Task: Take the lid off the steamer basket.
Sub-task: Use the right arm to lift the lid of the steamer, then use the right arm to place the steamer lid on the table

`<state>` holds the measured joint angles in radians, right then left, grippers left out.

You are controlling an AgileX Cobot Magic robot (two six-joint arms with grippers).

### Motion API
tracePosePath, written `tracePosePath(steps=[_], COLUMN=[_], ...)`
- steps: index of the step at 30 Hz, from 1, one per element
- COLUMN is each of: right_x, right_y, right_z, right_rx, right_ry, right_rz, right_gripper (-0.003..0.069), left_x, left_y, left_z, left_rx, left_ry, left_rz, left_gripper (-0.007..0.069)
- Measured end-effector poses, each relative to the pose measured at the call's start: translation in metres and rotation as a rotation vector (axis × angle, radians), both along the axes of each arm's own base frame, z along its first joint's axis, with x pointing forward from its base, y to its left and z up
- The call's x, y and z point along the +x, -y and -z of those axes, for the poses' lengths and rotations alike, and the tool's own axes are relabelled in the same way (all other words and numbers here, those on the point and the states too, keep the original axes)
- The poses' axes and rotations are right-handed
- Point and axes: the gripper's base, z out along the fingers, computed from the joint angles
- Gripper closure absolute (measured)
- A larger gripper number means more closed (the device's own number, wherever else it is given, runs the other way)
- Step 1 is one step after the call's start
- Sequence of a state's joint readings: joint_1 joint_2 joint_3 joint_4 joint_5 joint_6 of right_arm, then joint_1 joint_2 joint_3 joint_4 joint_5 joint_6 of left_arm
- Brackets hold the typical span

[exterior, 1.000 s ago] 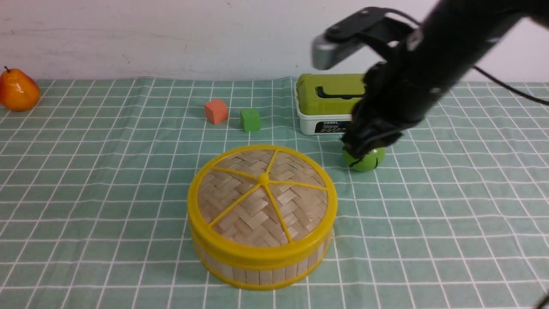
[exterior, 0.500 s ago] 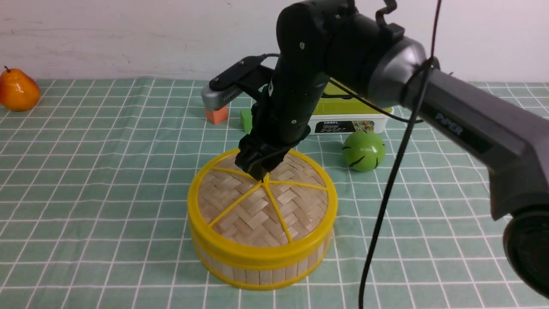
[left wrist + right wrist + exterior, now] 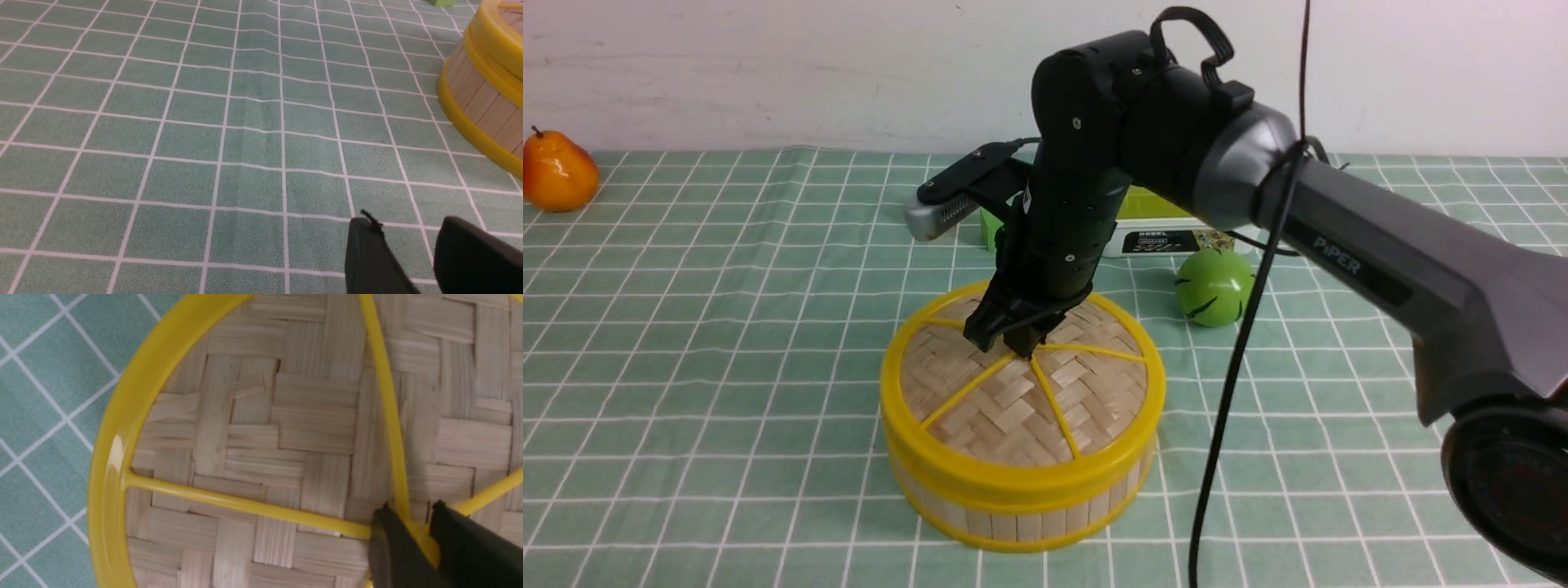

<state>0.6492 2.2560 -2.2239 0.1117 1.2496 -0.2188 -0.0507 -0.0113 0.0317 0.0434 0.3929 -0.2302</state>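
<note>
The lid (image 3: 1013, 400), woven tan bamboo with a yellow rim and spokes, sits closed on the steamer basket (image 3: 1013, 518) at the centre front of the checked cloth. My right gripper (image 3: 1021, 347) points down at the lid's centre. In the right wrist view its fingers (image 3: 392, 539) stand on either side of the yellow centre knob (image 3: 425, 539) and press against it. My left gripper (image 3: 404, 222) hangs low over bare cloth, slightly open and empty, with the basket's slat wall (image 3: 478, 98) off to one side. It is out of the front view.
A green ball (image 3: 1215, 286) lies behind and right of the basket. A white box with a green lid (image 3: 1168, 237) stands behind my right arm, a green cube (image 3: 990, 229) is partly hidden by it, and an orange pear (image 3: 556, 171) sits at the far left.
My right arm swung left from beside the green ball to above the lid, then came down until its fingers sit around the centre knob. The lid has not moved.
</note>
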Motion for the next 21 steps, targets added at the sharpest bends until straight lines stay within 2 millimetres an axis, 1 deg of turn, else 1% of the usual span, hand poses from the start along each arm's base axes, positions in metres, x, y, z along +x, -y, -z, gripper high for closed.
tracePosePath(steps=[2, 5, 7, 9, 11, 12, 13, 14, 15, 16, 18, 19, 20, 21], right_x=[-0.002, -0.01, -0.023, -0.035, -0.049, -0.055, -0.059, -0.062, -0.063, -0.065, -0.065, -0.067, -0.068, -0.07], right_y=[0.003, 0.014, 0.031, 0.05, 0.077, 0.091, 0.107, 0.122, 0.147, 0.151, 0.177, 0.189, 0.2, 0.222], right_z=[-0.01, -0.045, -0.088, -0.122, -0.152, -0.161, -0.165, -0.165, -0.155, -0.156, -0.137, -0.133, -0.119, -0.094], right_rx=[0.0, 0.008, 0.036, 0.072, 0.108, 0.115, 0.113, 0.103, 0.068, 0.066, 0.017, 0.005, -0.023, -0.061], right_ry=[0.023, 0.106, 0.202, 0.265, 0.307, 0.314, 0.313, 0.301, 0.261, 0.262, 0.197, 0.181, 0.136, 0.059], right_rz=[0.001, 0.007, 0.02, 0.042, 0.093, 0.121, 0.156, 0.193, 0.255, 0.263, 0.333, 0.363, 0.391, 0.45], right_gripper=[0.058, 0.058, 0.058, 0.058, 0.058, 0.058, 0.058, 0.058, 0.058, 0.058, 0.058, 0.058, 0.058, 0.058], left_x=[0.0, 0.0, 0.0, 0.0, 0.0, 0.0, 0.0, 0.0, 0.0, 0.0, 0.0, 0.0, 0.0, 0.0], left_y=[0.0, 0.0, 0.0, 0.0, 0.0, 0.0, 0.0, 0.0, 0.0, 0.0, 0.0, 0.0, 0.0, 0.0], left_z=[0.0, 0.0, 0.0, 0.0, 0.0, 0.0, 0.0, 0.0, 0.0, 0.0, 0.0, 0.0, 0.0, 0.0], left_rx=[0.0, 0.0, 0.0, 0.0, 0.0, 0.0, 0.0, 0.0, 0.0, 0.0, 0.0, 0.0, 0.0, 0.0], left_ry=[0.0, 0.0, 0.0, 0.0, 0.0, 0.0, 0.0, 0.0, 0.0, 0.0, 0.0, 0.0, 0.0, 0.0], left_rz=[0.0, 0.0, 0.0, 0.0, 0.0, 0.0, 0.0, 0.0, 0.0, 0.0, 0.0, 0.0, 0.0, 0.0], left_gripper=[0.0386, 0.0386, 0.0386, 0.0386, 0.0386, 0.0386, 0.0386, 0.0386, 0.0386, 0.0386, 0.0386, 0.0386, 0.0386, 0.0386])
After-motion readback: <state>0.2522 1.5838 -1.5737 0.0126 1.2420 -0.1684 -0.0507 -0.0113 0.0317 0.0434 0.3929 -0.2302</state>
